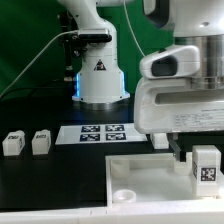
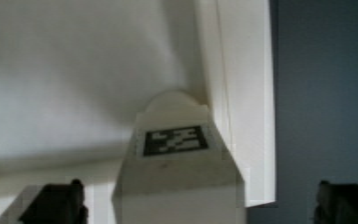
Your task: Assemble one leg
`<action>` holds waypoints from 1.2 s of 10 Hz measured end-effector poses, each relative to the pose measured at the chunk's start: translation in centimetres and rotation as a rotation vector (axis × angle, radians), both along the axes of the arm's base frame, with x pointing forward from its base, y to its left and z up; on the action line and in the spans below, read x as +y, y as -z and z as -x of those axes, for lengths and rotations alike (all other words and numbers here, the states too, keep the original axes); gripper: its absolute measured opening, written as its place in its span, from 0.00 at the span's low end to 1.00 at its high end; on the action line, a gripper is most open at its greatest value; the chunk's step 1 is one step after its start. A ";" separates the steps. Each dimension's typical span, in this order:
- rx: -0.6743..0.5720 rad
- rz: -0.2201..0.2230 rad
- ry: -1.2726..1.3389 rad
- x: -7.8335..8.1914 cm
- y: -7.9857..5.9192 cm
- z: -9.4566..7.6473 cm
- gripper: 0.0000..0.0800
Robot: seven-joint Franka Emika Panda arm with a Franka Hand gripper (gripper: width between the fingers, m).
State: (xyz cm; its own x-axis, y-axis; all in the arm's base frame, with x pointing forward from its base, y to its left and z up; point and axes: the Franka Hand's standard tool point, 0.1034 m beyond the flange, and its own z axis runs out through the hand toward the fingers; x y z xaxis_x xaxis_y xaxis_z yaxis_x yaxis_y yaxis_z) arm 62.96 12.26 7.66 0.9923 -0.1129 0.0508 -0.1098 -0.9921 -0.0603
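1. the leg [image 1: 206, 167] stands upright at the exterior view's right, just under the gripper [image 1: 188, 158], its black-and-white tag facing the camera; its base sits over the far right part of the large white panel [image 1: 140, 172]; in the wrist view the leg [image 2: 176, 165] rises between the two dark fingertips [image 2: 51, 203], tag up, with the panel's raised rim [image 2: 238, 90] just beside it
2. the gripper's fingers stand apart on either side of the leg with a clear gap showing in the wrist view, so the jaws are spread and grip nothing
3. two more small white blocks [image 1: 12, 143] and [image 1: 40, 142] stand side by side at the exterior view's left, well apart from the panel; with one more partly hidden just right of the marker board, that makes four blocks in all
4. one marker board [image 1: 98, 132] lies flat between the blocks and the arm's base [image 1: 100, 85], carrying several tags
5. the table [image 1: 55, 185] is black and matte; behind it hangs a green backdrop [image 1: 135, 40], with dark cables trailing at the left
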 end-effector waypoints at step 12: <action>0.133 -0.131 1.200 0.1 0.4 0.1 0.37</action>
